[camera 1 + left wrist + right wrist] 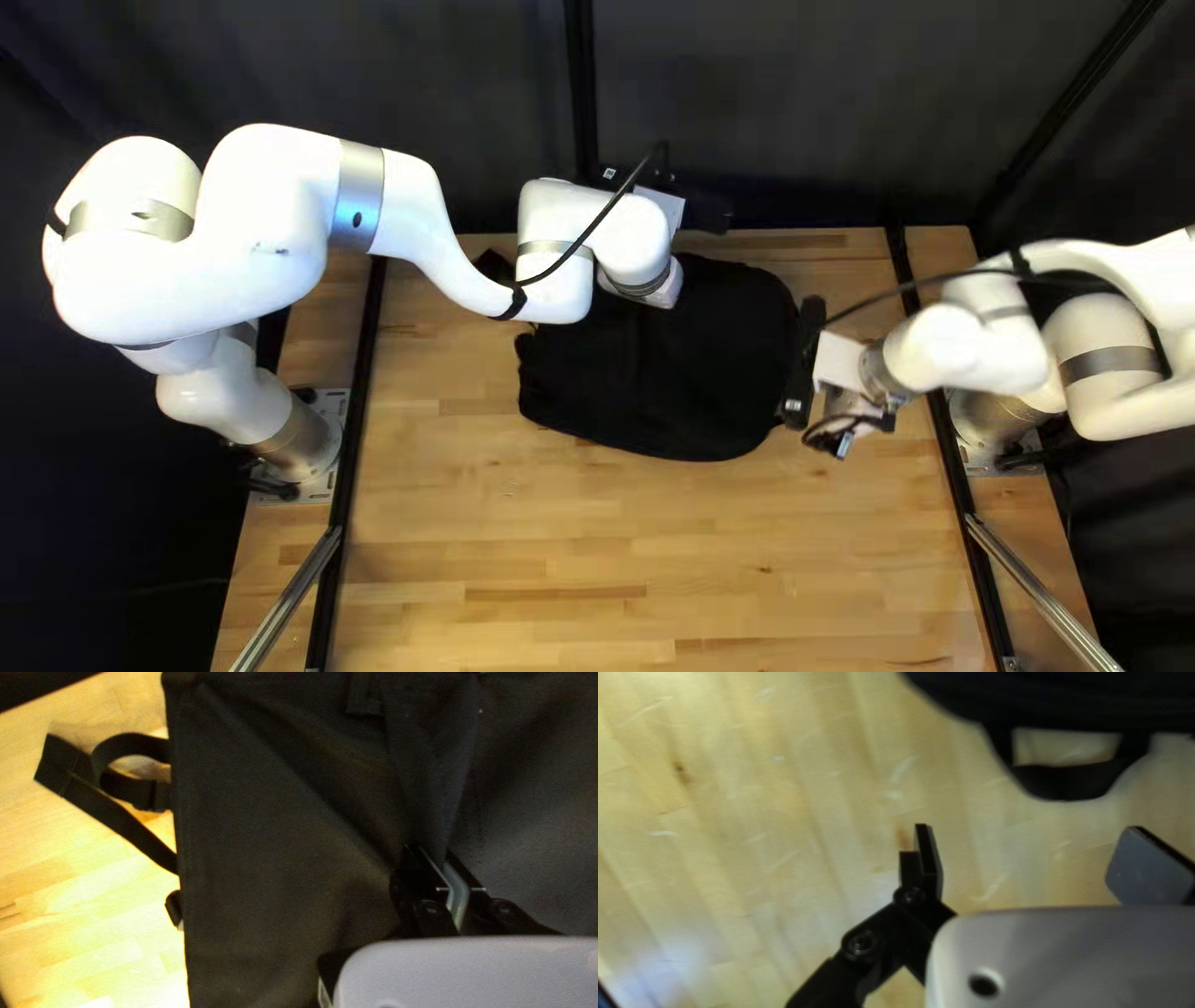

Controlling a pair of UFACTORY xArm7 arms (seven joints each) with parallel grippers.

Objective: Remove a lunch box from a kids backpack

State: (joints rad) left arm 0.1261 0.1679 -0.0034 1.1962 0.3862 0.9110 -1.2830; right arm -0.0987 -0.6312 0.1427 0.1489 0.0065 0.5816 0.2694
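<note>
Pinched by L gripper (667,289), w/ jaws nearly together: raised fold (430,802) of matte blk cloth, part of soft, blk fabric backpack (691,386), creased diagonally toward the tips. Spread wide at R gripper (801,361), holding nothing, w/ smooth flat grey pad (1148,868) on one side. Ahead of it, near: squared-off loop of blk webbing (1064,787), on bag's curved edge. Laid flat btwn arms, rounded at R end. Flat blk straps (118,821) off other end, one looped. Under all: pale, striped wood-plank table (560,535). Can't tell where lunch box is.
</note>
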